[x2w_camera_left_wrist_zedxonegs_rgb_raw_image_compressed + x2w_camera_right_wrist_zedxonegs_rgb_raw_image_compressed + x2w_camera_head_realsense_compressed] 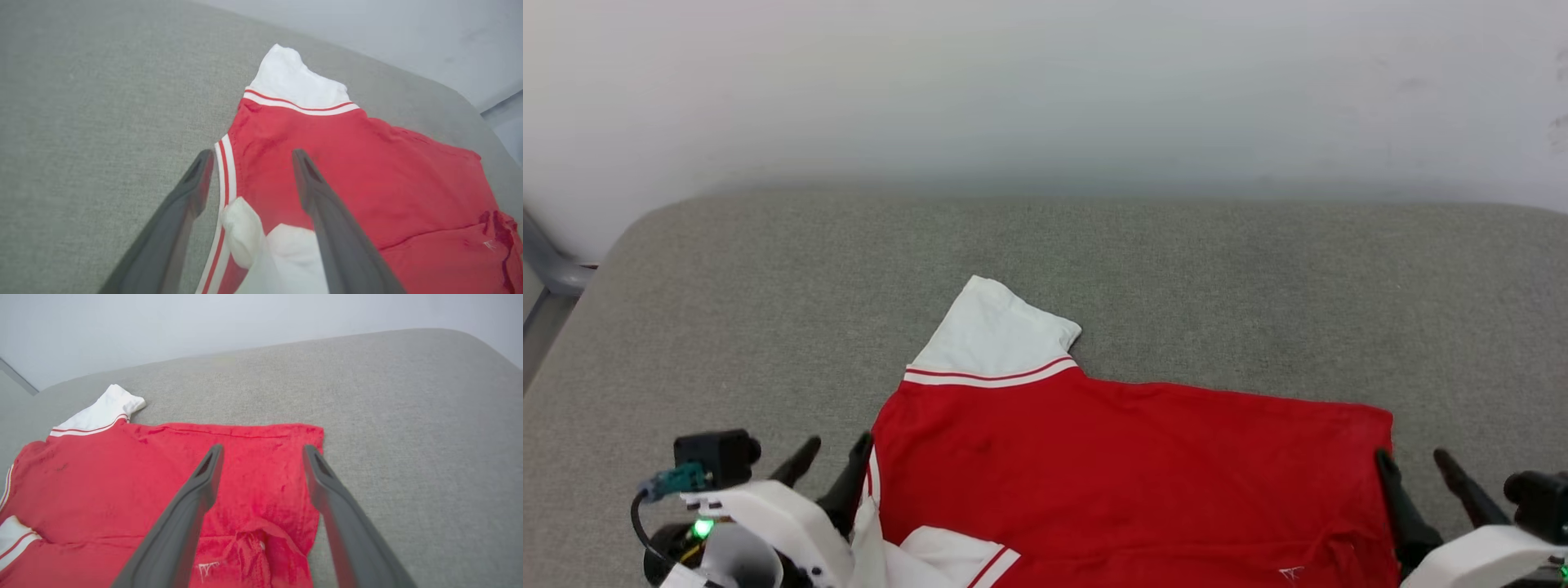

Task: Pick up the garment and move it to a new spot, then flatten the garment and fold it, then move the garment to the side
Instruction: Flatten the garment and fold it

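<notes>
Garment: a red short-sleeved shirt (1127,465) lies spread flat on the grey cushion (768,327), in the near middle of the head view, and its near part runs off the bottom edge
Far sleeve: the white sleeve end (996,331) points away from the robot, with white-and-red stripe trim (988,377) where it meets the red cloth
Near sleeve: a second white sleeve end (947,555) lies on top of the red body at the garment's near left corner
Near edge: in the wrist views a layer of red cloth lies folded over the body, rumpled near the right corner, with a small white mark (206,569) on it
Left gripper: the left gripper (252,155) has its jaws spread wide and grips nothing; one finger is over the grey cushion, the other over the red cloth, and the striped left edge sits between them
Right gripper: the right gripper (263,449) is likewise spread wide and grips nothing; one finger is over the red cloth, the other over bare cushion, astride the garment's right edge
Contact: the fingertips hover above the cloth and do not touch it
Background: a pale wall (1045,82) rises behind the cushion
</notes>
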`<state>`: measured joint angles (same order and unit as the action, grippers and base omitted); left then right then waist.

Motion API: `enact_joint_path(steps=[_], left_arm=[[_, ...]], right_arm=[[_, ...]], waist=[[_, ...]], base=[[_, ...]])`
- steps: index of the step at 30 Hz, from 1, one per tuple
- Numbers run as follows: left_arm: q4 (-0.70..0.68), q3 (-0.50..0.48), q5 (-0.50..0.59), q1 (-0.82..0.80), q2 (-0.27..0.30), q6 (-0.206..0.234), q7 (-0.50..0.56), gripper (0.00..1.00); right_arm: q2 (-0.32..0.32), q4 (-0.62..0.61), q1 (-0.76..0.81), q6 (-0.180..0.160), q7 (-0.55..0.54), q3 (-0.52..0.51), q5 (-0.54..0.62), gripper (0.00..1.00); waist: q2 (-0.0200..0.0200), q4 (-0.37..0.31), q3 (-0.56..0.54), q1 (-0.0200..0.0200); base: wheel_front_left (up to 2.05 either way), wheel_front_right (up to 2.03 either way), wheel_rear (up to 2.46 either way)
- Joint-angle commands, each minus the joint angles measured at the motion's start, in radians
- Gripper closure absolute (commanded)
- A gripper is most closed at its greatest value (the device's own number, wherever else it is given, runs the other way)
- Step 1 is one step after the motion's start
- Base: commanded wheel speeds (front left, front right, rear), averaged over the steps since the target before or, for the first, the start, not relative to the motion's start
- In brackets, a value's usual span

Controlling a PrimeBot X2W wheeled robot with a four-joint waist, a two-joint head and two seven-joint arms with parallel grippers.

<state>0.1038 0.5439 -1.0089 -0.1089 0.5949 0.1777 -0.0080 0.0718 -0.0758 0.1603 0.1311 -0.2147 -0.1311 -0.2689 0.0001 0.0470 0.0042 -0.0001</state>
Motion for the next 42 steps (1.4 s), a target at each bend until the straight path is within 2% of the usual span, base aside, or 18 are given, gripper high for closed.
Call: enact_joint_path(steps=[1,6,9,13,17,18,22,27,30,33,38,39,40,42], left_arm=[[-0.007,-0.010,0.030,-0.045,-0.008,-0.005,-0.043,0.00],[-0.001,-0.024,0.137,-0.184,-0.029,-0.013,-0.162,0.00],[0.022,-0.030,0.172,-0.268,-0.040,-0.027,-0.191,0.00],[0.084,-0.034,0.162,-0.383,-0.046,-0.071,-0.158,0.00],[0.161,-0.026,0.138,-0.508,-0.033,-0.138,-0.072,0.00],[0.161,-0.026,0.138,-0.508,-0.033,-0.138,-0.072,0.00],[0.245,-0.010,0.081,-0.622,-0.015,-0.213,0.084,0.00],[0.352,0.016,0.004,-0.725,0.026,-0.264,0.322,0.00],[0.410,0.032,-0.045,-0.759,0.050,-0.273,0.474,0.00],[0.454,0.045,-0.077,-0.787,0.070,-0.259,0.597,0.00],[0.519,0.103,-0.103,-0.762,0.066,-0.243,0.776,0.00],[0.526,0.113,-0.105,-0.754,0.061,-0.239,0.798,0.62],[0.531,0.123,-0.106,-0.749,0.054,-0.240,0.814,1.00],[0.538,0.131,-0.110,-0.739,0.039,-0.241,0.821,1.00]], right_arm=[[-0.009,-0.025,-0.032,-0.001,0.029,-0.005,0.016,0.00],[-0.020,-0.091,-0.105,-0.001,0.085,-0.009,0.046,0.00],[-0.022,-0.120,-0.151,-0.001,0.097,-0.005,0.053,0.00],[-0.022,-0.134,-0.203,-0.001,0.105,0.008,0.036,0.00],[-0.022,-0.127,-0.246,-0.001,0.121,0.021,0.026,0.00],[-0.022,-0.127,-0.246,-0.001,0.121,0.021,0.026,0.00],[-0.022,-0.100,-0.272,-0.001,0.137,0.032,0.010,0.00],[-0.022,-0.059,-0.287,-0.001,0.166,0.049,-0.016,0.00],[-0.022,-0.033,-0.289,-0.001,0.182,0.055,-0.029,0.00],[-0.022,-0.010,-0.290,-0.001,0.197,0.058,-0.040,0.00],[-0.022,0.022,-0.287,-0.001,0.210,0.060,-0.061,0.00],[-0.022,0.029,-0.286,-0.001,0.204,0.059,-0.066,0.00],[-0.022,0.035,-0.287,-0.001,0.199,0.059,-0.076,0.00],[-0.022,0.051,-0.291,-0.001,0.184,0.063,-0.093,0.00]], waist=[[-0.0001,-0.010,0.026,0.0001],[-0.0001,-0.038,0.115,0.0001],[-0.0001,-0.060,0.183,0.0001],[-0.0001,-0.097,0.265,0.0001],[-0.0001,-0.136,0.330,0.0001],[-0.0001,-0.136,0.330,0.0001],[-0.0001,-0.173,0.375,0.0001],[-0.0001,-0.224,0.408,0.0001],[-0.0001,-0.250,0.418,0.0001],[-0.0001,-0.272,0.428,0.0001],[-0.0001,-0.295,0.437,0.0001],[-0.0001,-0.298,0.438,0.0001],[-0.0001,-0.300,0.438,0.0001],[-0.0001,-0.302,0.436,0.0001]], base=[[0.00,0.00,0.00],[0.00,0.00,0.00],[0.00,0.00,0.00],[0.00,0.00,0.00],[0.00,0.00,0.00],[0.00,0.00,0.00],[0.00,0.00,0.00],[0.00,0.00,0.00],[0.00,0.00,0.00],[0.00,0.00,0.00],[0.00,0.00,0.00],[0.00,0.00,0.00],[0.00,0.00,0.00],[0.00,0.00,0.00]])
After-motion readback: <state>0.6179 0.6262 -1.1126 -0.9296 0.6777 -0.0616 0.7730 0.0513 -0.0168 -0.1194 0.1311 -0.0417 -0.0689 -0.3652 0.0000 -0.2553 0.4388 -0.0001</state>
